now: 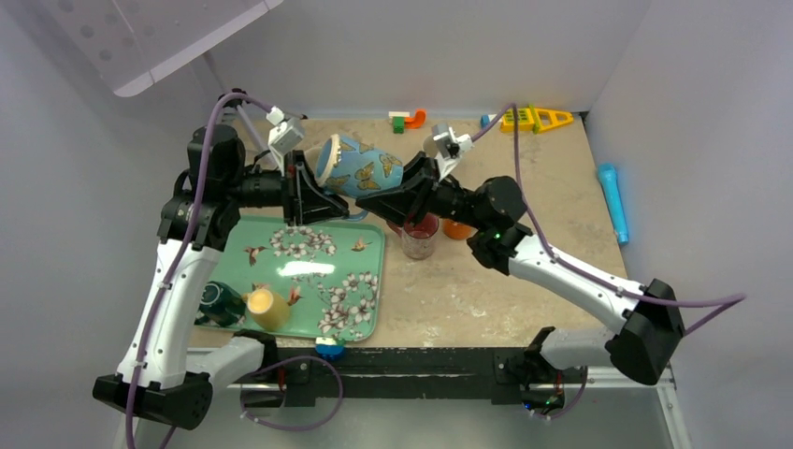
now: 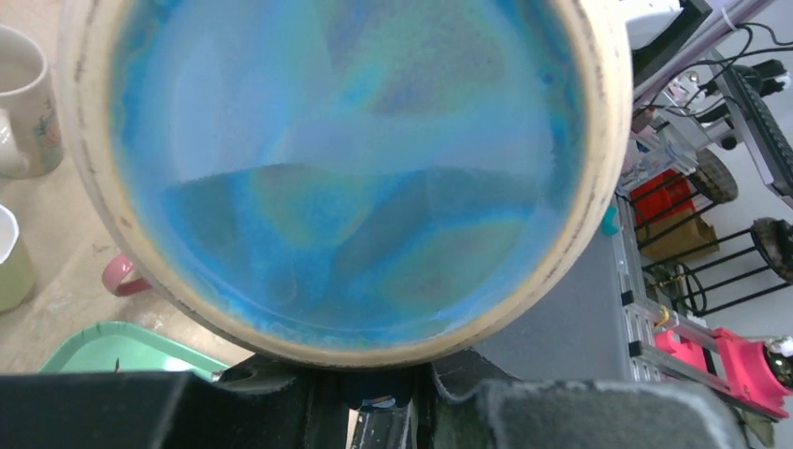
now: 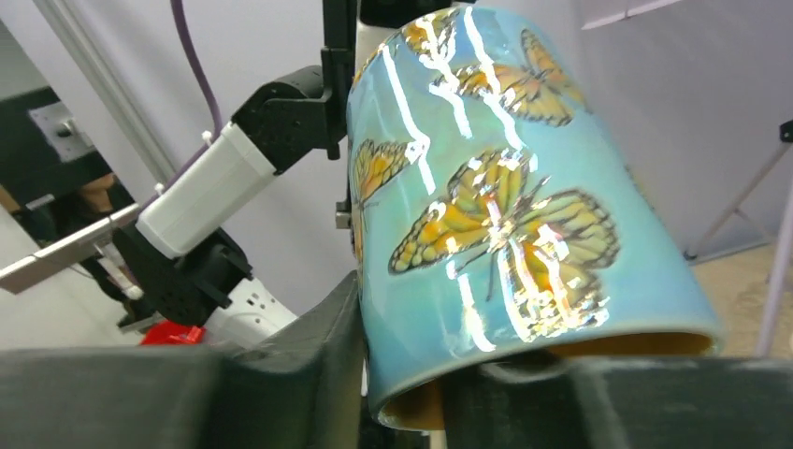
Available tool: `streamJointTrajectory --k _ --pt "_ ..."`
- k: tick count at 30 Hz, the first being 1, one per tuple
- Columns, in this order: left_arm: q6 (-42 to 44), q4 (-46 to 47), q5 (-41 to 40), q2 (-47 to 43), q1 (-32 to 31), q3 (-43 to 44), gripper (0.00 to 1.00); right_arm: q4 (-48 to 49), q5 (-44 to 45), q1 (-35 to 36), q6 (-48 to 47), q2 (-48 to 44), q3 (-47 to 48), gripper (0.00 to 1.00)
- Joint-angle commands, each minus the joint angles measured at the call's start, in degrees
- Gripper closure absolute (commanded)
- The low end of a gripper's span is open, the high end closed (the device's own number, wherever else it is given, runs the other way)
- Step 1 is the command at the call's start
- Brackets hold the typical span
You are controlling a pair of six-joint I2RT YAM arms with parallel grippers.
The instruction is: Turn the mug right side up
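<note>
Two grippers share a blue butterfly mug (image 1: pixel 367 170), which hangs on its side in the air between them, clear of the table (image 1: pixel 524 281). At one end, the right gripper (image 1: pixel 400 192) is clamped on the mug. In its wrist view one finger (image 3: pixel 299 374) presses the painted outer wall while the other (image 3: pixel 608 393) lies across the amber-shaded edge of that end. At the opposite end sits the left gripper (image 1: pixel 313 195). That end fills its wrist view as a blue disc inside a beige ring. The ring's lower edge meets the narrow gap between the fingers (image 2: pixel 580 412), and they grip the mug. Below the left gripper lies a green floral tray (image 1: pixel 378 281) carrying a yellow cup (image 1: pixel 266 307) and a dark green cup (image 1: pixel 220 301). Just beneath the right gripper stands a glass (image 1: pixel 419 238).
</note>
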Motion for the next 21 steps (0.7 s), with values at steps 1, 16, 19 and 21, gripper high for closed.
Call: streamJointTrajectory --k 1,16,19,21 --pt "0.37 5.93 3.96 -1.33 -1.72 -0.56 1.00 6.77 -2.75 -0.02 2.62 0.32 4.37 0.78" --pt "39.93 -31.13 -33.98 1.90 -1.48 5.32 0.00 -77.73 48.64 -19.20 -26.10 4.37 25.87 1.00" --pt "43.97 -33.77 -39.11 3.39 -1.45 4.46 0.00 -83.13 50.65 -25.81 -28.01 12.00 28.02 1.00" --pt "46.78 -36.14 -43.17 4.64 -1.45 3.72 0.00 -85.05 51.60 -29.69 -28.69 16.41 29.04 1.00"
